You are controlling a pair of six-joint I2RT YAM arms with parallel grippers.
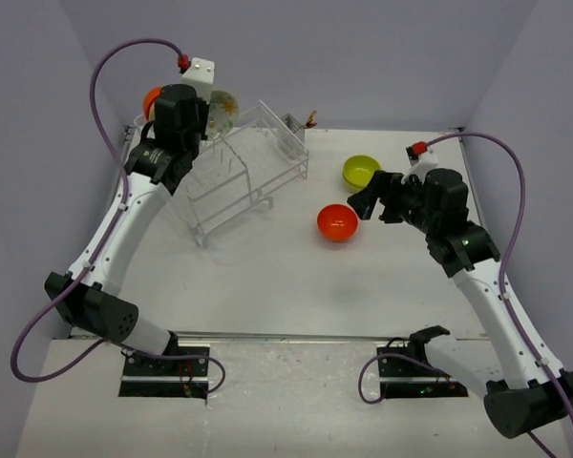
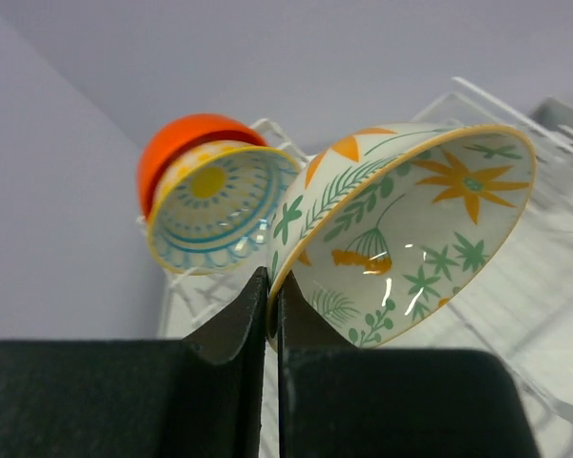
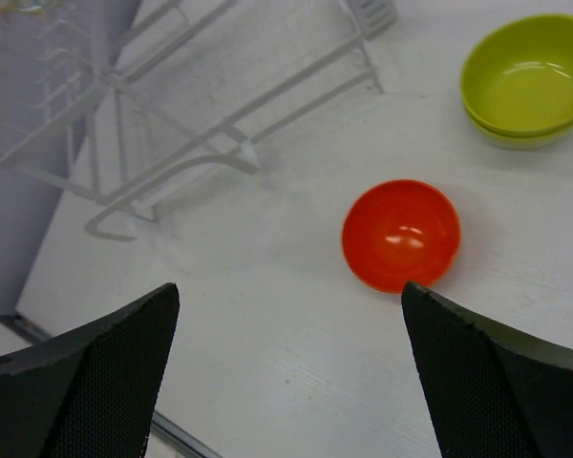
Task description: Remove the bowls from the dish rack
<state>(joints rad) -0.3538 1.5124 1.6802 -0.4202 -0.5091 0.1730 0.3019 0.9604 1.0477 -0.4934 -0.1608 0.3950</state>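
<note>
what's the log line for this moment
left jaws: shut on rim of white floral round bowl; right jaws: open; on table: orange-red round bowl, lime-green round bowl; in clear barred dish rack: blue-rimmed bowl

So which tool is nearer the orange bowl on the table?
Right. The right tool hovers beside the orange bowl; the left tool is at the dish rack, gripping a floral bowl.

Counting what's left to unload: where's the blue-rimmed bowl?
Left wrist view: the blue-rimmed bowl stands on edge in the dish rack, against an orange bowl, left of the flowered bowl the left claw holds.
</note>
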